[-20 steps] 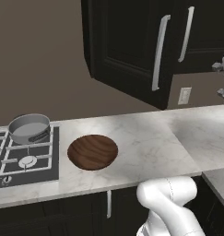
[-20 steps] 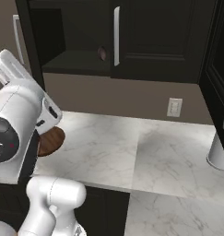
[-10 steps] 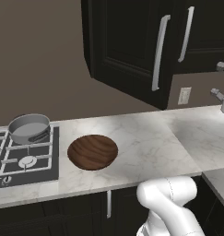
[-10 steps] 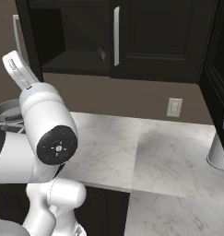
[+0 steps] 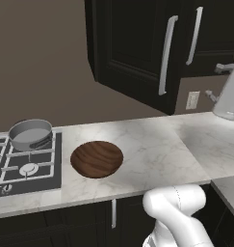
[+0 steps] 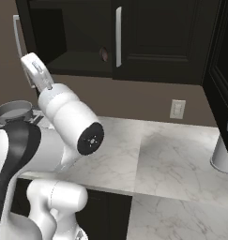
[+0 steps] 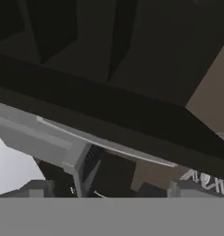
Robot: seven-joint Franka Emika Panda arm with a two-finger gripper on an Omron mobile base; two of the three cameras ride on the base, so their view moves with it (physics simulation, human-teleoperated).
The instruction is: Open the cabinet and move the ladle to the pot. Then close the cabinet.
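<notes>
From the left base view, the cabinet (image 5: pixel 137 53) hangs over the bench (image 5: pixel 152 149), its left door swung open, and the pot (image 5: pixel 31 135) sits far left on the stove.

From the right base view, the ladle (image 6: pixel 103 54) rests on the open shelf, up and right of the raised arm.

In the hand view, the gripper (image 7: pixel 109 189) is spread wide, facing the open cabinet door; the ladle is out of view.

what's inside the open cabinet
In the right base view, the cabinet shows a dark shelf with the small brown ladle beside the closed door's edge. The rest of the interior is too dark to tell.
</notes>
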